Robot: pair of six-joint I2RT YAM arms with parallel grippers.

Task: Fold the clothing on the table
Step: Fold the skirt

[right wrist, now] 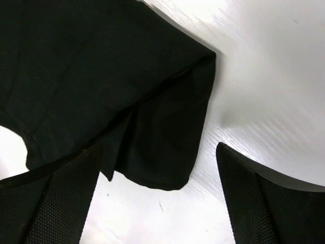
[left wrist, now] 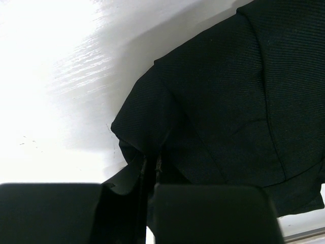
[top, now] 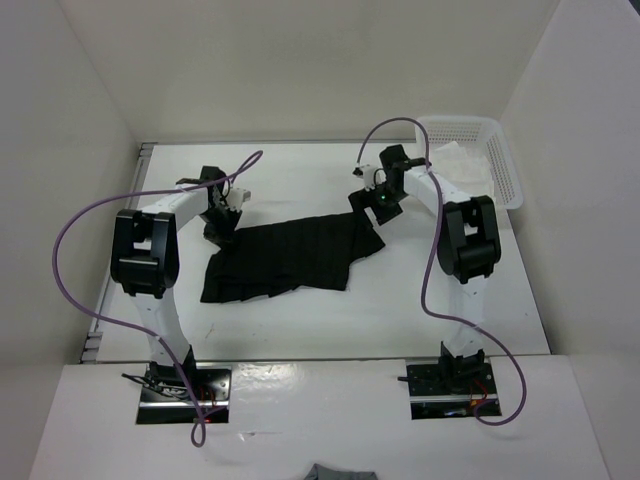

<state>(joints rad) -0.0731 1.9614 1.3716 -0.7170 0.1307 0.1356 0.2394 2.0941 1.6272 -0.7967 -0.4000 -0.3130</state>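
a black pleated skirt [top: 290,255] lies spread across the middle of the white table [top: 400,310], one end toward the left arm and the other toward the right, with a folded flap sticking out at the right end. the left hand [top: 222,232] sits at the skirt's far left corner. seen from the left wrist, that hand [left wrist: 151,185] is closed tight, a fold of the skirt [left wrist: 218,101] pinched between its two fingers [left wrist: 213,213] and bunched just above them, the bare table [left wrist: 51,76] bright to the left. the right hand [top: 368,200] hangs over the skirt's far right corner. seen from the right wrist, this hand [right wrist: 152,203] is spread wide and grips nothing; a rounded corner of the skirt [right wrist: 76,66] lies flat on the table [right wrist: 264,76] between its fingers [right wrist: 51,203], closer to the left one. a white mesh basket [top: 505,165] stands at the table's far right corner, well apart from the skirt, with a white cloth [top: 455,150] inside it.
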